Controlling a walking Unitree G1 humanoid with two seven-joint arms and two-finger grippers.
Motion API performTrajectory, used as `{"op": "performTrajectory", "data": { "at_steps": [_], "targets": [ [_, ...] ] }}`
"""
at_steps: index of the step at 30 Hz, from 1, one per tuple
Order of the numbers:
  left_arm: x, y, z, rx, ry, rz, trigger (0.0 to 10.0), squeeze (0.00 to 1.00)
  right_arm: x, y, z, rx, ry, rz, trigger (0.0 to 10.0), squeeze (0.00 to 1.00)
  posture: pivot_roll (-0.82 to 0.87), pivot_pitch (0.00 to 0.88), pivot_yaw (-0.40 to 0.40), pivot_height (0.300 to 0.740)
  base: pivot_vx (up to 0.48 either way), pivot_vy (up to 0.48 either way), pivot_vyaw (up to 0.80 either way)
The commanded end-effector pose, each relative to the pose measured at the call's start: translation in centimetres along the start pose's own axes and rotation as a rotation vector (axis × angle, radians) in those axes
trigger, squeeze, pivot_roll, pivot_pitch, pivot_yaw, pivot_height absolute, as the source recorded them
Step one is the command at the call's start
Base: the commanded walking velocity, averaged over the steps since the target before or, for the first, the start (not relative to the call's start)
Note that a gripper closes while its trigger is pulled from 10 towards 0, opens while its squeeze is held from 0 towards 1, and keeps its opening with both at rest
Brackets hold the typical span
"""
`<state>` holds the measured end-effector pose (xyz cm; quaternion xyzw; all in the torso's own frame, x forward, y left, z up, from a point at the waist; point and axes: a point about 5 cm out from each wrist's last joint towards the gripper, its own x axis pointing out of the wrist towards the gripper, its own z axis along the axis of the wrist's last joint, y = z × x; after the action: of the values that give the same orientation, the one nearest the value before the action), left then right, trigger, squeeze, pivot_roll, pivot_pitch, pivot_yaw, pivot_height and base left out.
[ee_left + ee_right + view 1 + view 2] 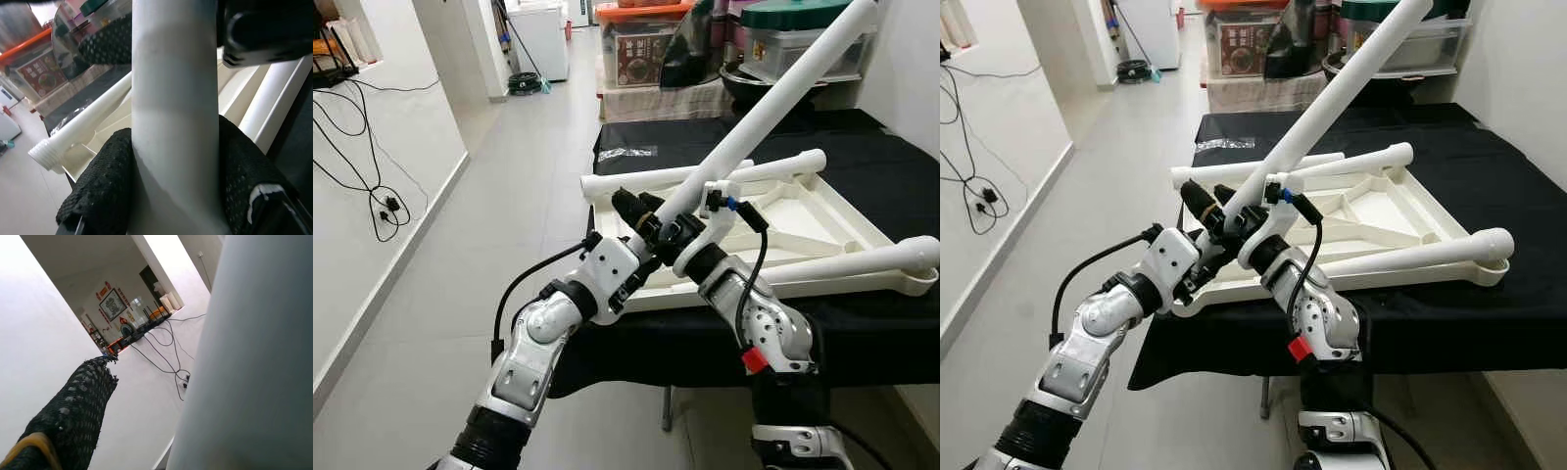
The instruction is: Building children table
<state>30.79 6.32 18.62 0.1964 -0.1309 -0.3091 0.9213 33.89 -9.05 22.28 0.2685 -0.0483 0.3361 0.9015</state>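
A: Left gripper clamps one leg point(773, 98), right gripper open beside it; tabletop point(783, 220) inverted on the bench, leg rising toward 1 o'clock.

B: Risk: long lever, so the threads may cross or the grip may slip.

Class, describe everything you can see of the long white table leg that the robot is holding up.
The table leg is a long, smooth white tube, plastic by its look. It slants up from its lower end, over the near left corner of the upturned white tabletop, toward the upper right. With the right gripper open beside it, the left gripper clamps it near that end; black textured fingers press against its sides.
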Motion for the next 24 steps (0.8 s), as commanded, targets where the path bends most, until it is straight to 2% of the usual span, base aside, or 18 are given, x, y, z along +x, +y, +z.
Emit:
{"op": "performTrajectory", "data": {
  "at_steps": [1,13,19,21,24],
  "targets": [
    [-0.1,-1.0,0.2,0.009,0.002,-0.036,10.0,0.0,0.4,0.1,-0.2,-0.011,0.004,-0.006,10.0,0.0,0.0,0.0,0.001,0.74,0.0,0.0,0.0],
    [-0.7,-2.3,0.0,0.014,0.014,-0.063,10.0,0.0,0.6,-0.6,0.6,-0.006,-0.022,-0.034,10.0,0.0,0.0,0.0,-0.004,0.74,0.0,0.0,0.0],
    [-0.8,-2.3,0.0,0.021,0.013,-0.061,10.0,0.0,0.6,-0.5,0.3,0.004,-0.007,-0.027,10.0,0.0,0.0,0.0,-0.002,0.74,0.0,0.0,0.0],
    [-1.0,-2.4,0.0,0.029,0.013,-0.072,10.0,0.0,0.5,-0.4,-0.2,0.044,0.011,-0.021,10.0,0.0,0.0,0.0,-0.002,0.74,0.0,0.0,0.0],
    [-1.1,-2.5,-0.1,0.033,0.013,-0.079,10.0,0.0,0.4,-0.3,-0.4,0.055,0.023,-0.013,10.0,0.0,0.0,0.0,0.001,0.74,0.0,0.0,0.0]
  ]
}}
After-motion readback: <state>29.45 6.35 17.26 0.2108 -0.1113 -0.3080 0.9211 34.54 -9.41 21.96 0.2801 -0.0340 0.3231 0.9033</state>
